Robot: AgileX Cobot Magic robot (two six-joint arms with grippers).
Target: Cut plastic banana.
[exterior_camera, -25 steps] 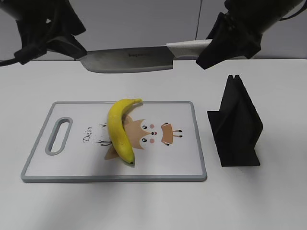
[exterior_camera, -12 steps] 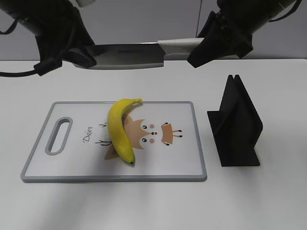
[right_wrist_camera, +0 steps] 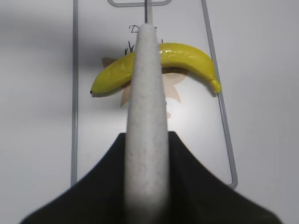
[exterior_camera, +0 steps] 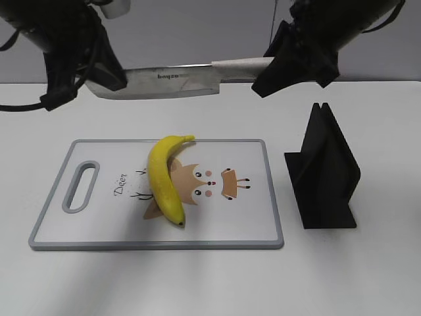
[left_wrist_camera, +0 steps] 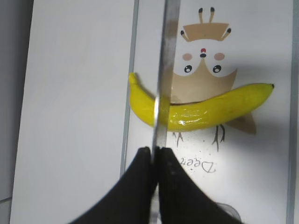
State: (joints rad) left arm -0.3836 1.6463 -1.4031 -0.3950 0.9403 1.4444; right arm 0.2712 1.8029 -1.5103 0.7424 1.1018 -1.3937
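Your right hand (exterior_camera: 266, 69) is clamped on the knife (exterior_camera: 177, 80) handle, and your left hand (left_wrist_camera: 155, 156) pinches the blade tip. The knife is up in the air above the plastic banana (exterior_camera: 164, 178), which lies on the cutting board (exterior_camera: 250, 224).

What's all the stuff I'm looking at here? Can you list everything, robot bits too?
plastic banana: one, yellow, lying on the board across its cartoon print.
cutting board: one, white with grey rim, on the table.
knife: one, steel blade with pale speckled handle, held level in the air above the board.
knife stand: one, black, right of the board.
table: one, white.
left gripper: black, shut on the blade's tip end.
right gripper: black, shut on the handle.
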